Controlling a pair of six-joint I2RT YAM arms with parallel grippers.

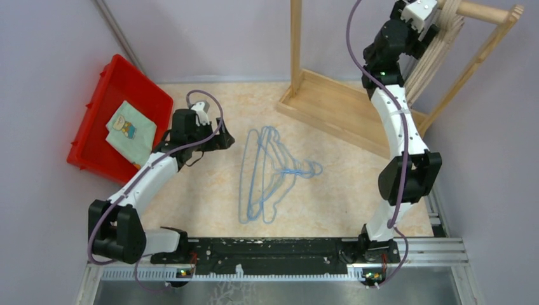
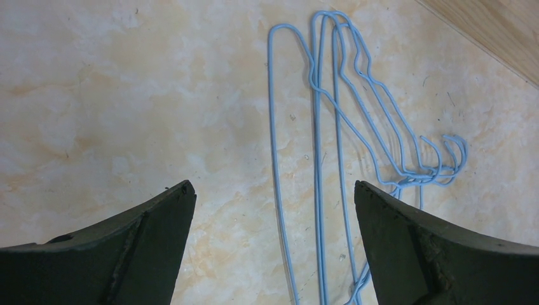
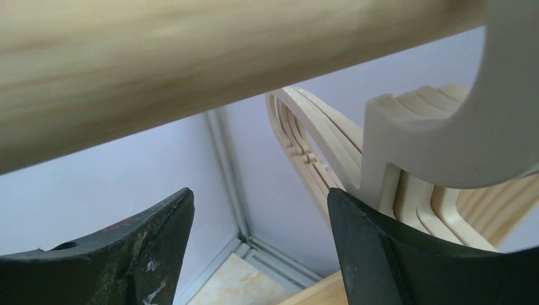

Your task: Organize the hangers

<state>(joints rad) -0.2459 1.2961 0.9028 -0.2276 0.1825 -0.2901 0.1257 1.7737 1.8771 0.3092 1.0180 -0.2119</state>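
Several thin light-blue wire hangers (image 1: 273,173) lie overlapped on the marbled table, hooks pointing right. In the left wrist view the same wire hangers (image 2: 330,127) lie ahead of and partly between the fingers. My left gripper (image 1: 227,141) (image 2: 273,190) hovers open just left of them, holding nothing. Several beige wooden hangers (image 1: 435,51) (image 3: 318,149) hang from the rack's rod (image 1: 486,11) (image 3: 191,70). My right gripper (image 1: 437,20) (image 3: 260,194) is raised right under the rod beside their hooks (image 3: 445,146), open, with nothing between its fingers.
The wooden rack has a flat base (image 1: 343,105) (image 2: 496,25) and upright post (image 1: 296,44) at the back right. A red bin (image 1: 95,101) with a folded green cloth (image 1: 130,130) stands at the left. Purple walls close the cell.
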